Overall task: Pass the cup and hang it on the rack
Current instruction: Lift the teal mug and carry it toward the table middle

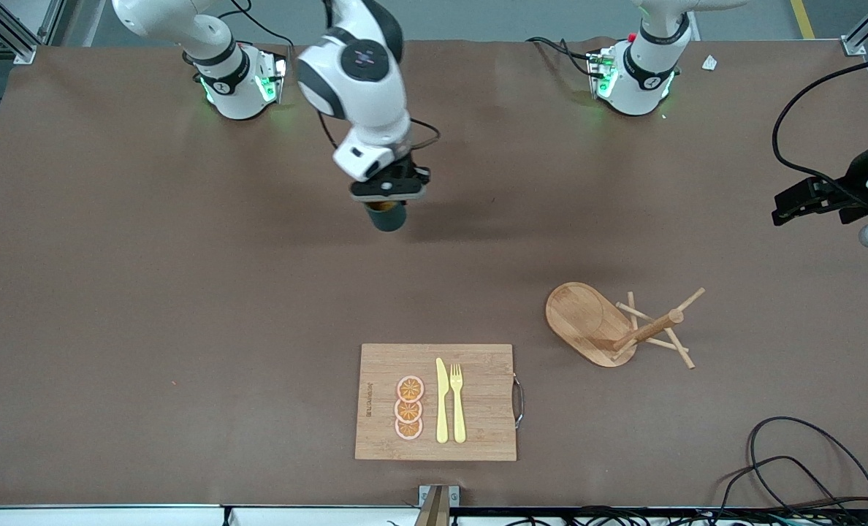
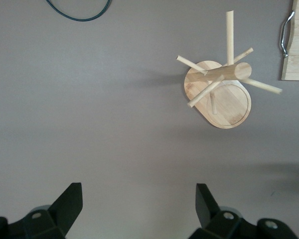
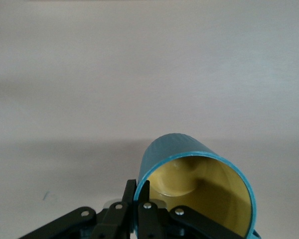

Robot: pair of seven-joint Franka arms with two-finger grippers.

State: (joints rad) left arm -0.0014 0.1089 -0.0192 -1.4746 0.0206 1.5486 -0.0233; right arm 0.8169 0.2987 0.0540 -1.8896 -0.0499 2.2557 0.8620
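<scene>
The teal cup [image 1: 388, 218] with its yellow inside hangs just above the bare brown table, in my right gripper. My right gripper [image 1: 390, 191] is shut on the cup's rim, one finger inside and one outside the wall. In the right wrist view the right gripper [image 3: 138, 186] pinches the cup [image 3: 179, 149] at the rim, mouth toward the camera. The wooden rack [image 1: 587, 321] stands on its oval base toward the left arm's end, pegs spread around its post. My left gripper [image 1: 788, 207] waits open over that end of the table. The left gripper [image 2: 139, 199] holds nothing, and the rack [image 2: 229, 107] lies below it.
A bamboo cutting board [image 1: 478, 394] with a yellow knife, a yellow fork and three orange slices lies near the front edge; its handle end [image 2: 295, 55] shows beside the rack. Black cables [image 1: 806, 467] loop at the front corner by the left arm's end.
</scene>
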